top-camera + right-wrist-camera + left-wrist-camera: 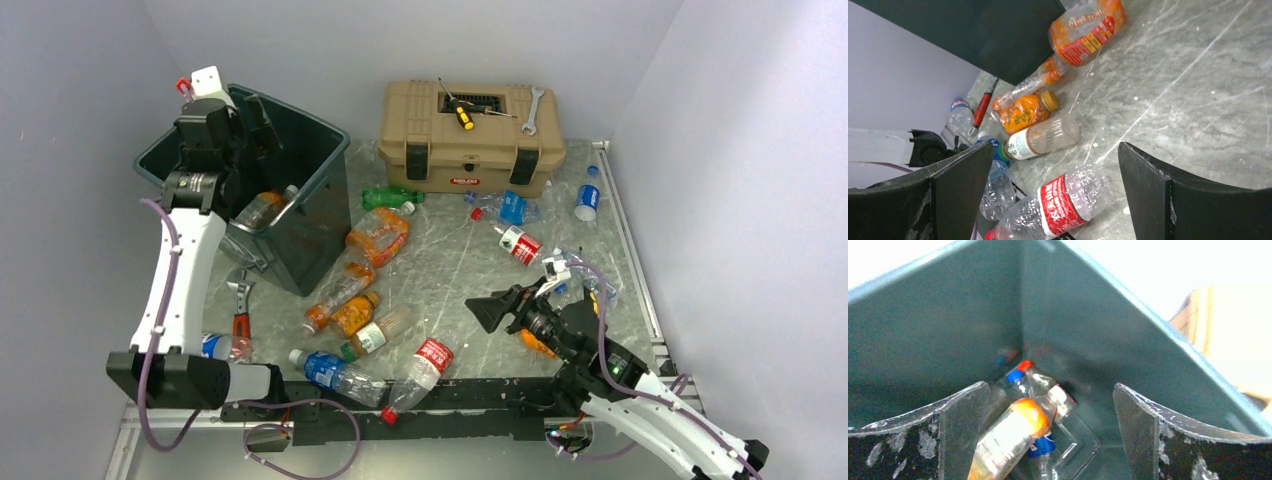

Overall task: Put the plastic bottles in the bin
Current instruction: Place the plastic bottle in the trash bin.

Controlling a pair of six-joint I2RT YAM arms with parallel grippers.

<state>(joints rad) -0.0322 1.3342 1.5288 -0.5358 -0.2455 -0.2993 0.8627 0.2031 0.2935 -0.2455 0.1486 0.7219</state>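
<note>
Left end effector (pixel 1050 407) spread, above bin (pixel 938 330) — bottles (pixel 1013 435) inside

The left arm (pixel 180 270) is reaching steeply up and away from its base at the near left, its wrist bending over at the top so that the left hand (pixel 258 118) is pointing rightward and slightly down with its fingers (pixel 958 410) spreading wide and gripping nothing. The right arm (pixel 640 400) is lying low and stretching from the near right toward the middle. The right hand (pixel 492 310) is aiming leftward, its fingers (pixel 1158 185) standing fully apart and clasping nothing.
</note>
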